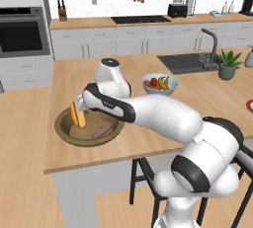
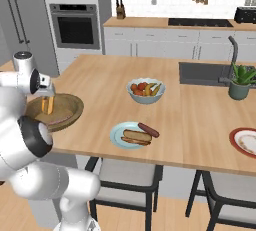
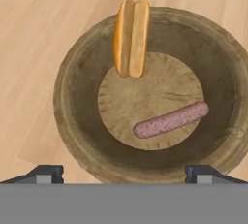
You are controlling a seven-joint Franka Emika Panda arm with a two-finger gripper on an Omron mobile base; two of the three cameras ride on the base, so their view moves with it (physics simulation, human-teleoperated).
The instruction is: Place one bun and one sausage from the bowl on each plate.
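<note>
From the left base view, the arm reaches over the wooden bowl (image 1: 89, 128) at the near left of the table (image 1: 148, 138). The yellow bun (image 1: 77, 115) leans on the bowl's far wall, and the pink sausage (image 1: 102, 131) lies flat on its floor. The hand (image 1: 81, 104) sits just above the bun, hidden by the wrist.

From the right base view, the blue plate (image 2: 117, 134) already carries a brown bun (image 2: 136, 136) and a dark sausage (image 2: 148, 129). The red-rimmed plate (image 2: 244, 142) at the right edge lies well apart from the bowl and looks bare. A fruit bowl (image 2: 145, 91) stands behind the blue plate.

In the hand view, the two fingertips (image 3: 46, 173) stand wide apart at the bottom, holding nothing. The bun rests tilted on the rim, split side up; the sausage lies diagonally across the floor, apart from it.

The bun likely handles light and soft, so a gentle pinch across its two halves at mid-length should suit. The sausage looks firm, smooth and prone to roll; gripping across its middle seems safest.
</note>
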